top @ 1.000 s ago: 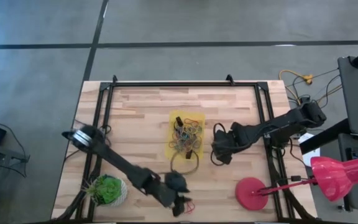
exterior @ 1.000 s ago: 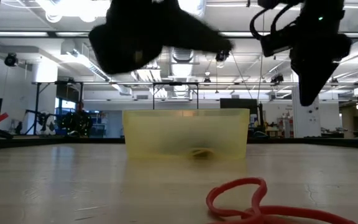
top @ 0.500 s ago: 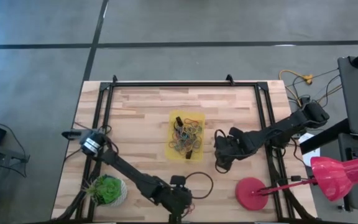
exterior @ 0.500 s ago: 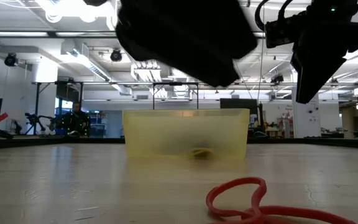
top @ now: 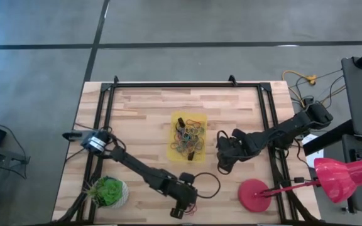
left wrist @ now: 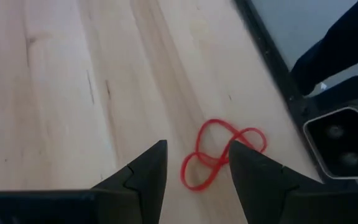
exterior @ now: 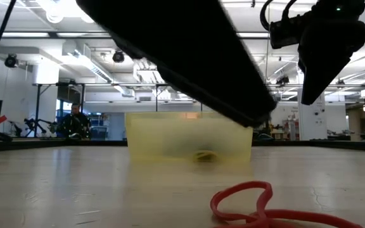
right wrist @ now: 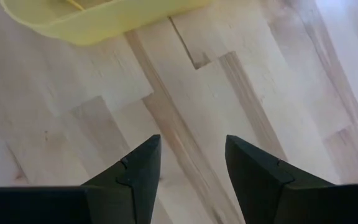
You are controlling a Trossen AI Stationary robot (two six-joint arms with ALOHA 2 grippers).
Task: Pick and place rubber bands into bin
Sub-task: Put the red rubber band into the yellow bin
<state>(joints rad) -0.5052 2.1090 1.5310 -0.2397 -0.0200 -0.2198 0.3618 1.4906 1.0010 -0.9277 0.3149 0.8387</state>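
One red rubber band (left wrist: 219,152) lies flat in a twisted loop on the wood near the table's near edge, also seen as the red rubber band (exterior: 258,206) in the low view. My left gripper (left wrist: 196,149) is open above it, the fingers standing on either side without touching; in the high view part of the band shows just right of my left gripper (top: 180,210). The yellow bin (top: 173,152) sits mid-table holding several coloured rubber bands (top: 190,133). My right gripper (top: 223,164) hangs open, right of the bin, over bare wood (right wrist: 191,146).
A green plant ball (top: 109,191) sits at the near left, and a round red disc (top: 254,194) at the near right with a pink lamp (top: 347,176) beyond it. Black frame rails (top: 266,125) run along the table's sides. The low camera (left wrist: 344,134) stands just past the band.
My left arm has swung in and come down over the red band at the near edge, filling more of the low view. My right gripper has drifted slightly toward the near edge and then held still. The red band has stayed put.
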